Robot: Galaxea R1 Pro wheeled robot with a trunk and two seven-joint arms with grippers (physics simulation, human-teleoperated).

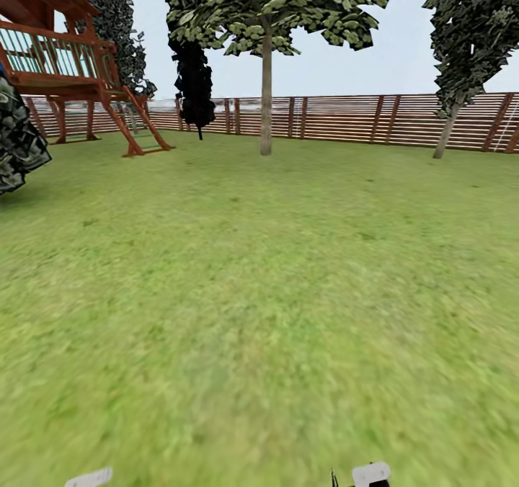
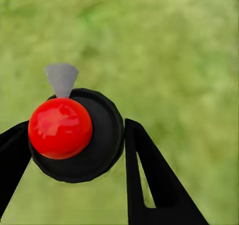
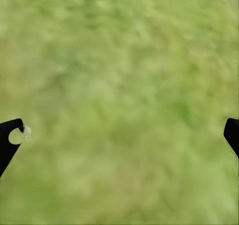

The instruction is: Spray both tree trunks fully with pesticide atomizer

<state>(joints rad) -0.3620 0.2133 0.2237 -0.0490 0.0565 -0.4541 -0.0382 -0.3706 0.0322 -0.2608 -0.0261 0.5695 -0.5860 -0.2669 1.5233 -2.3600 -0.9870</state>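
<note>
From my head camera I look across the garden lawn (image 1: 259, 314) to two trees: one trunk (image 1: 266, 98) stands straight ahead, far beyond my pincers, the other trunk (image 1: 445, 132) leans far off toward my right side, both before the slatted wooden fence (image 1: 339, 118). A wooden play tower (image 1: 65, 62) stands far off to my left.

My left wrist camera shows my left pincer (image 2: 74, 145) clenched around the pesticide atomizer (image 2: 74, 135), its red cap and grey nozzle pointing away over grass.

My right wrist camera shows my right pincer (image 3: 119, 137) spread wide, released, above bare grass.
</note>
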